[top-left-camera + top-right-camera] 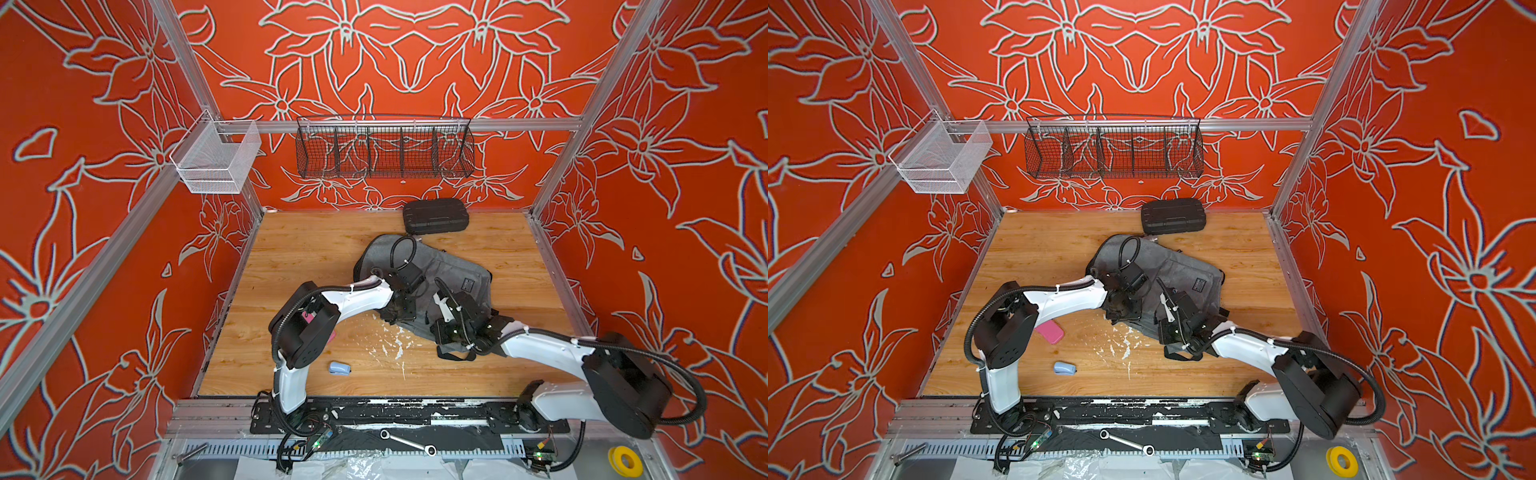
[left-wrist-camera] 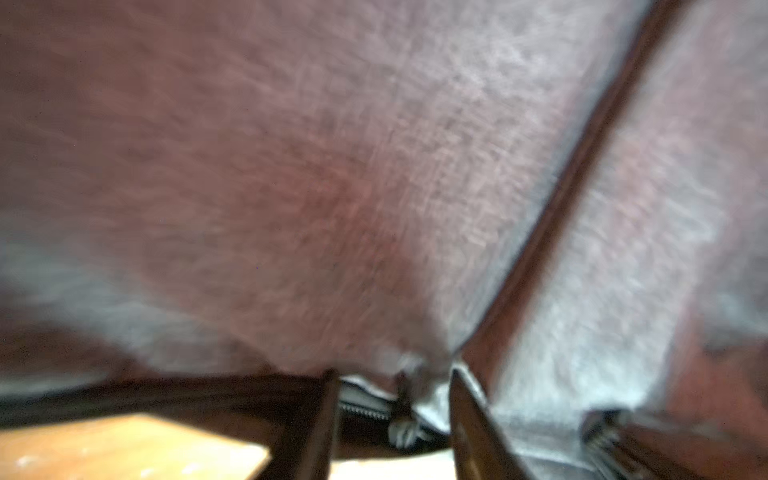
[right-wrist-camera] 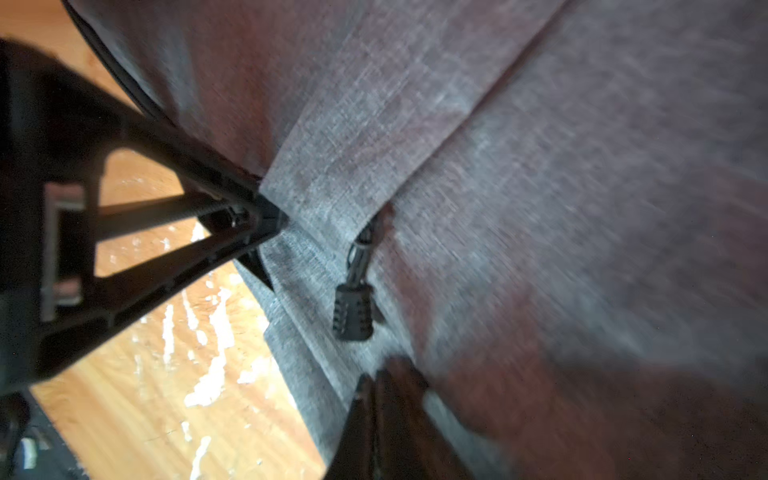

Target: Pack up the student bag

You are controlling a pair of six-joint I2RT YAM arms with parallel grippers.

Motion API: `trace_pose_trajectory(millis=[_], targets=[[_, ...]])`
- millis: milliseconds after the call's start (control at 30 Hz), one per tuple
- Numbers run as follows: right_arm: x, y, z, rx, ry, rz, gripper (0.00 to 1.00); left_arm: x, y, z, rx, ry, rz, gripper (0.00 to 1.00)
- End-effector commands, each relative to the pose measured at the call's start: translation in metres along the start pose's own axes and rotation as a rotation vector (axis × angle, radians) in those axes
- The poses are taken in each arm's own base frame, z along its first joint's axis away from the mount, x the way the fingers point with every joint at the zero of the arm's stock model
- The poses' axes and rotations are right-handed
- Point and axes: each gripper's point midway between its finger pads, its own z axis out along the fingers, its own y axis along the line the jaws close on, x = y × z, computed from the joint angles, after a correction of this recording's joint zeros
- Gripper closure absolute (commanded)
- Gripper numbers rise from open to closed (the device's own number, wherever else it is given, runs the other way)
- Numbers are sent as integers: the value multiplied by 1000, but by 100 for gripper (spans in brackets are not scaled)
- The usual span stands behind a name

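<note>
Much of the middle of the table [image 1: 299, 257] holds the grey backpack [image 1: 457, 266]. Opening it well, I judge, means the left gripper [image 2: 392, 382], jaws apart astride its six o'clock edge, going for the zipper pull while the right gripper [image 3: 382, 370], jaws nearly together, grip unclear, pins the cloth. Bare wood lies at three and nine; a black case [image 1: 435, 216] crowds twelve.

A robotics lab test cell is shown: aluminium framing [image 1: 274, 125], orange floral backdrop panels [image 1: 415, 50], and a wrench [image 1: 407, 441] left by the mounting rail [image 1: 415, 413] at lower centre.
</note>
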Motion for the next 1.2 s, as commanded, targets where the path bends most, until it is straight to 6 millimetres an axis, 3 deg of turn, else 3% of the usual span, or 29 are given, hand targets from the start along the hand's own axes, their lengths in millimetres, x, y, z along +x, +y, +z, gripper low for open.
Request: trace_pose_trajectory(millis=[0, 100, 233, 467, 567, 667, 733, 833, 933, 1000, 1167], targets=[[-41, -5, -34, 33, -172, 21, 69, -39, 1, -56, 32, -184, 17, 38], [-87, -23, -61, 69, -298, 50, 44, -71, 3, -90, 97, -259, 11, 33], [-137, -52, -60, 136, -268, 6, 33, -107, -4, -122, 169, -346, 66, 28], [-207, -76, -5, 47, -114, -14, 29, -149, -27, -143, 205, -441, 185, 21], [-225, -77, 22, 13, -88, -61, 28, -164, -37, -143, 200, -451, 219, 19], [-222, -72, 48, -63, -6, -89, 30, -179, -41, -135, 178, -440, 235, 17], [-206, -65, 62, -110, 74, -98, 38, -191, -42, -124, 176, -422, 220, 17], [-178, -50, 63, -173, 139, -122, 43, -206, -38, -100, 200, -372, 156, 16], [-162, -40, 49, -235, 176, -123, 44, -215, -32, -63, 225, -291, 88, 17], [-166, -48, 39, -179, 155, -122, 40, -218, -24, -41, 213, -247, 52, 17], [-201, -78, 24, -18, 26, -130, 31, -212, 4, 0, 153, -156, -27, 20]])
